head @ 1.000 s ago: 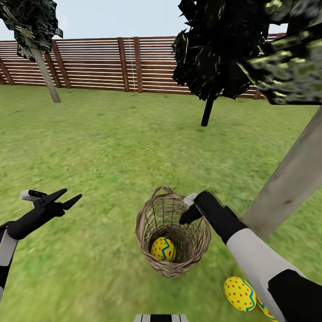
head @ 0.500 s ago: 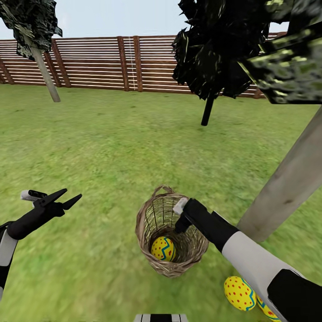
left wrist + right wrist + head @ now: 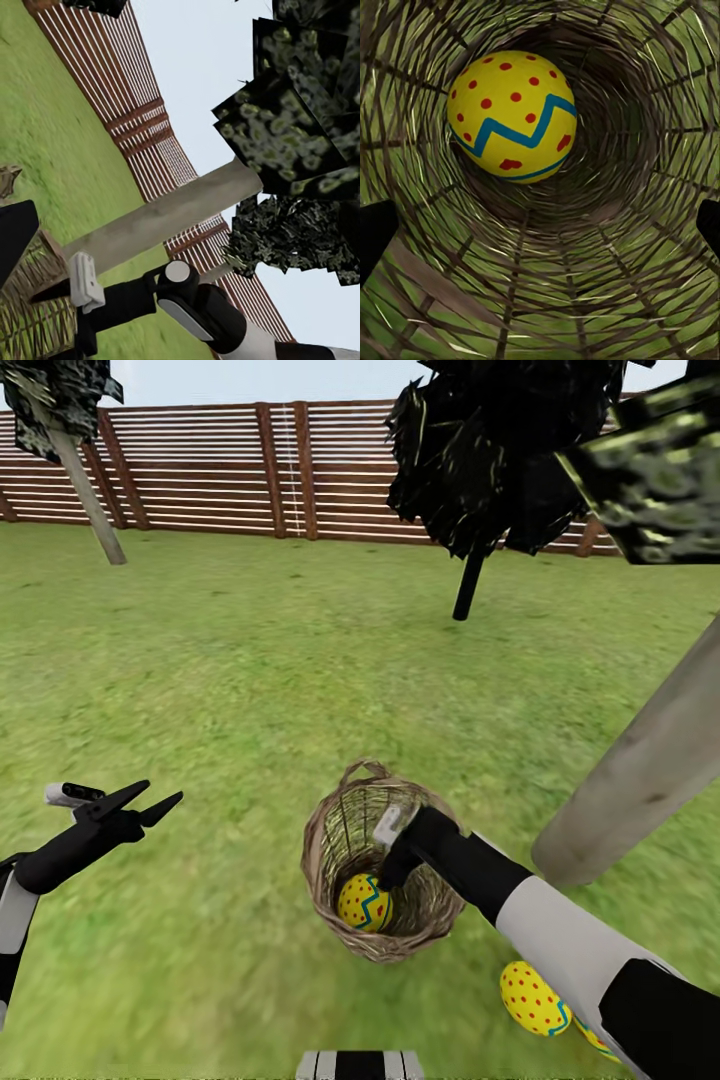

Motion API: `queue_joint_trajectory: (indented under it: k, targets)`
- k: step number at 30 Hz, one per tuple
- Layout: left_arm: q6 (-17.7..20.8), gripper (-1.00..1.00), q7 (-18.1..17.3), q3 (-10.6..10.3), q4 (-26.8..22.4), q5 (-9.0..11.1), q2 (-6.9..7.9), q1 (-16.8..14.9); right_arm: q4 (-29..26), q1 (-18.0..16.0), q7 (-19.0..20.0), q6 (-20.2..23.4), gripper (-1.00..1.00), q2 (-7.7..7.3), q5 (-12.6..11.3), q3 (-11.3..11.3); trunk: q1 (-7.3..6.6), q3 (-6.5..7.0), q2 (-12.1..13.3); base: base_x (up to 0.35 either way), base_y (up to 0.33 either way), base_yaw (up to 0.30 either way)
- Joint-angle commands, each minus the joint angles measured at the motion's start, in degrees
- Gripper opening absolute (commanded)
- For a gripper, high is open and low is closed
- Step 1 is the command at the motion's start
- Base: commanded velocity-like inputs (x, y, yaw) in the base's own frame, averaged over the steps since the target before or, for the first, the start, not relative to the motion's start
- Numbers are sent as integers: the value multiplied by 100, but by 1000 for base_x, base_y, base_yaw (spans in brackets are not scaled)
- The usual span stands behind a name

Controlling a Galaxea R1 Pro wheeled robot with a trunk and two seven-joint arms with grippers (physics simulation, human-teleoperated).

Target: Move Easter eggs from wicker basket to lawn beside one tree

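- The right claw (image 3: 388, 865) hangs inside the mouth of the wicker basket (image 3: 330, 830), pointing down at the egg in it
- In the right wrist view its two dark fingertips (image 3: 375, 232) sit far apart at the two sides, so the claw is spread wide and grips nothing
- One Easter egg (image 3: 514, 116) lies at the bottom of the basket, yellow with a blue zigzag and red dots; from the head it is at about 7 o'clock from the right claw, very near it but not touching
- The basket stands upright on the lawn (image 3: 250, 660), with its small loop handle (image 3: 365, 768) at 12 o'clock on the rim
- A second egg (image 3: 533, 998) lies on the grass at about 4 o'clock from the basket, partly behind the right arm, and a bit of a third egg (image 3: 598, 1043) peeks out just beside it
- The thick pale tree trunk (image 3: 640, 770) leans at about 2 o'clock from the basket, and the two eggs on the grass lie near its foot
- The left claw (image 3: 150, 803) floats over the grass at 9 o'clock from the basket, well apart from it, its fingers parted and holding nothing
- Far back stand a thin black-trunked tree (image 3: 468, 585) at 1 o'clock, another pale tree (image 3: 90, 505) at 11 o'clock, and the brown slat fence (image 3: 250, 470)
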Motion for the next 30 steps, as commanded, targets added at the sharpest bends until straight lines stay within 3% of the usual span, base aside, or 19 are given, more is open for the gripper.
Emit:
queue_joint_trajectory:
  k: [1, 16, 24, 30]
  targets:
    - [60, 100, -14, 0, -1, 8, 1, -3, -5, -5, 87, -31, 100, -4, 63, 12, 1, -27, -4, 0, 0, 0]
    - [63, 100, -14, 0, -1, 8, 0, -3, -74, -10, 151, -385, 100, -15, 59, -29, 40, -360, -24, 0, 0, 0]
    - [64, 100, -25, 1, 7, 19, 8, 1, -78, -38, 156, -399, 100, -10, 58, -32, 40, -360, -24, 12, 0, 0]
    - [68, 100, -252, 9, -1, 19, 17, 7, -70, -40, 159, -386, 100, 7, 64, -26, 40, -360, -24, 257, 0, 0]
